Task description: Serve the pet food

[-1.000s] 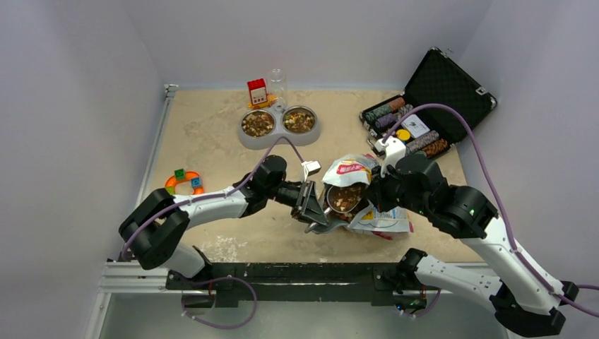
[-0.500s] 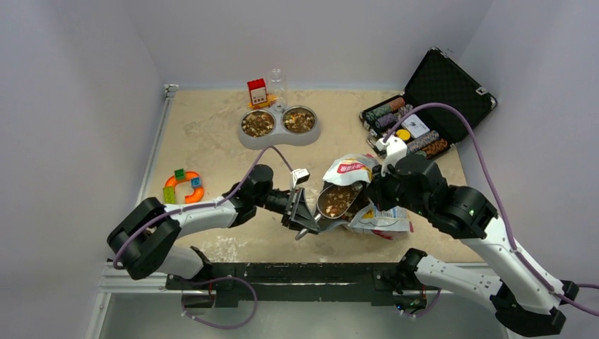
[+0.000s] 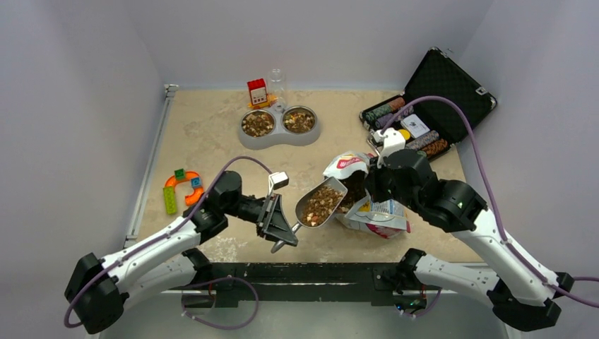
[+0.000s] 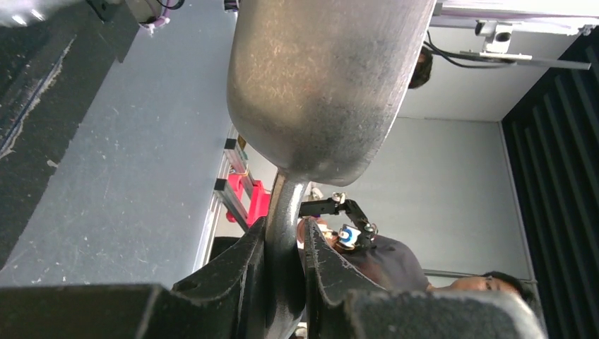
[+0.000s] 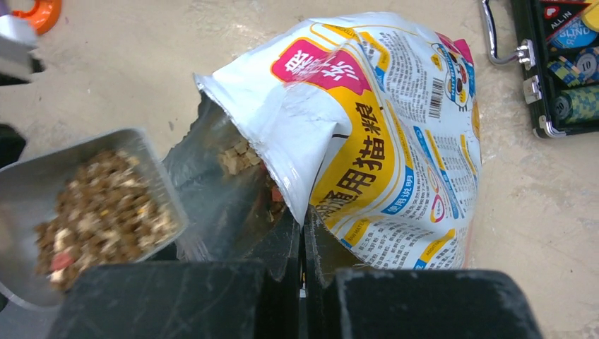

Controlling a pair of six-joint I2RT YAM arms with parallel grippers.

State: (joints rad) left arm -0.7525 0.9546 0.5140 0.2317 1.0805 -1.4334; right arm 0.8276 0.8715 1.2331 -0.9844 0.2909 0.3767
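- Spanning the view, the beige worktop [image 3: 212, 141] carried every loose item, with both arms reaching in from its near edge.
- At the far right corner a black case [image 3: 452, 85] stood open, its lid raised and rows of poker chips [image 3: 388, 111] lying in its base.
- Right of centre, toward the near edge, a white-and-yellow printed bag [image 3: 374, 215] lay partly on its side with its mouth turned to the left.
- The right gripper [image 3: 371, 185] sat at that mouth, its fingers pressed together and pinching the bag's upper lip; a few pellets showed inside the opening.
- Near the middle of the far edge a grey double bowl [image 3: 279, 134] rested, both of its cups holding brown pellets.
- Just left of the bag's mouth and clear of it, a metal scoop [image 3: 321, 203] hung above the worktop, its open end pointing to the bag.
- The left gripper [image 3: 277, 224] clamped the scoop's handle between narrowly set fingers.
- By the left edge lay an orange toy ring [image 3: 182, 187] with coloured blocks on it.
- Behind the bowl stood a small red box [image 3: 258, 92] and a clear glass [image 3: 277, 81], side by side.
- The pet food [image 3: 323, 200] filled the scoop as a loose brown heap.
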